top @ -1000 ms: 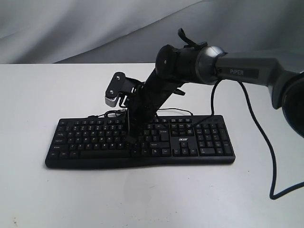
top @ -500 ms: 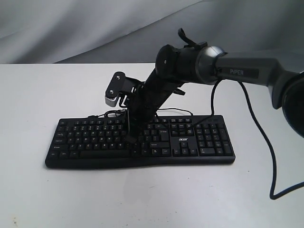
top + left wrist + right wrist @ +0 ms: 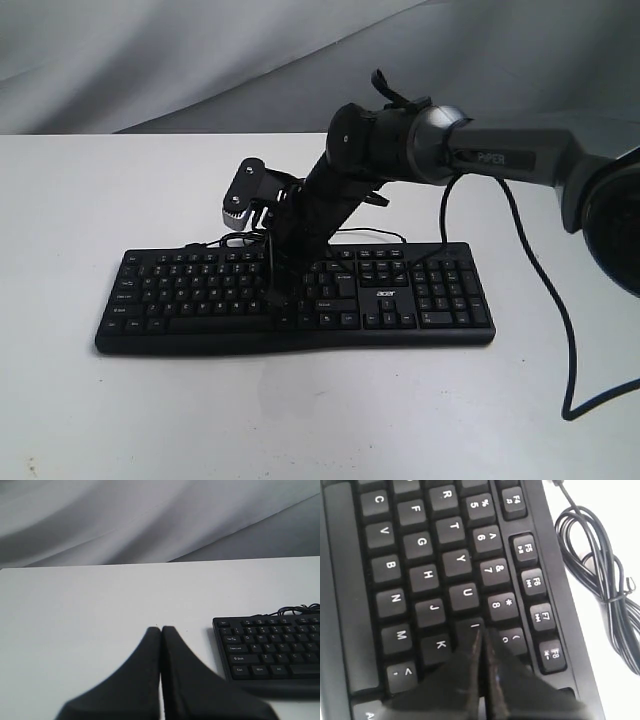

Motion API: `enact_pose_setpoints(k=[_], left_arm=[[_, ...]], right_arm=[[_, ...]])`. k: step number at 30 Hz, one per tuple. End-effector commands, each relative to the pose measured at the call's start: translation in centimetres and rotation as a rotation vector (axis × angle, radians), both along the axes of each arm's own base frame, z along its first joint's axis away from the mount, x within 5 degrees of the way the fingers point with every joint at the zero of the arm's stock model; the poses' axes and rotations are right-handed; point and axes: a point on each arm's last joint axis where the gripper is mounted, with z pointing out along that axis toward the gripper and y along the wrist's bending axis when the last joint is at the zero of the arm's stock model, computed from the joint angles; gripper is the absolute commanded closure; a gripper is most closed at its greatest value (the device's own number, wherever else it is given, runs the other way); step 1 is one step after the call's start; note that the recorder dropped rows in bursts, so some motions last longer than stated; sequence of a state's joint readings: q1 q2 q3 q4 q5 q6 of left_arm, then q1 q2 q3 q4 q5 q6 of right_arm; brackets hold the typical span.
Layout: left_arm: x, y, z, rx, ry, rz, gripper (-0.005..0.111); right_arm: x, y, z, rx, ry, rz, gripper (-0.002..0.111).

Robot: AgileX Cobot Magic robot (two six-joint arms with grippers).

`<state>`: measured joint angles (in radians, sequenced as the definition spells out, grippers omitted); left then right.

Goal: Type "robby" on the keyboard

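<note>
The black keyboard (image 3: 200,290) lies across the white table, number pad to the right. My right gripper (image 3: 272,300) reaches in from the right and points down at the middle of the letter keys. In the right wrist view the right gripper (image 3: 482,630) is shut, its tips over the keyboard (image 3: 420,570) at the edge of the I key (image 3: 472,627), beside the 9 key; whether they touch a key I cannot tell. My left gripper (image 3: 161,629) is shut and empty over bare table, off the left end of the keyboard (image 3: 270,650). It is out of the exterior view.
The keyboard's thin black cable (image 3: 600,580) lies bunched on the table just behind the function keys. The right arm's own cable (image 3: 560,330) hangs down at the right. The white table (image 3: 100,200) ends at a grey cloth backdrop (image 3: 150,60).
The right arm has shifted slightly, its wrist joint moving a little left and its hanging cable swinging. The fingertips stay over the middle of the keyboard.
</note>
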<state>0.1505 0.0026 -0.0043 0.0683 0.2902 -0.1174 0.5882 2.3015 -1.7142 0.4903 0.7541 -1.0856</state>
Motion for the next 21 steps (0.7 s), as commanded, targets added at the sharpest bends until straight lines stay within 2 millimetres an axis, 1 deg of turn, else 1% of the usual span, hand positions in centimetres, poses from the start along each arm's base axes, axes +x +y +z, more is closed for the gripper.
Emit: enact_pose_setpoints(k=[1,6,12,15,17,21], left_arm=[[0.0,0.0,-0.1,-0.011,-0.005,0.002,0.106],[0.0,0.0,-0.1,-0.011,-0.005,0.002,0.106],[0.0,0.0,-0.1,-0.011,-0.005,0.002,0.106],[0.0,0.0,-0.1,-0.011,-0.005,0.002,0.106],[0.0,0.0,-0.1,-0.011,-0.005,0.002,0.106],[0.0,0.0,-0.1,-0.011,-0.005,0.002,0.106]], right_arm=[[0.1,-0.1,0.2,0.000,-0.010,-0.001,0.108],[0.1,-0.1,0.5,0.004,-0.014,-0.002,0.108],[0.1,-0.1,-0.8,-0.004,0.017,-0.012,0.108],[0.0,-0.1,-0.8,-0.004,0.019,-0.011,0.108],[0.0,-0.1,-0.2,-0.004,0.005,-0.005,0.108],[-0.2,-0.1,2.5,0.012,-0.043,0.010,0.108]])
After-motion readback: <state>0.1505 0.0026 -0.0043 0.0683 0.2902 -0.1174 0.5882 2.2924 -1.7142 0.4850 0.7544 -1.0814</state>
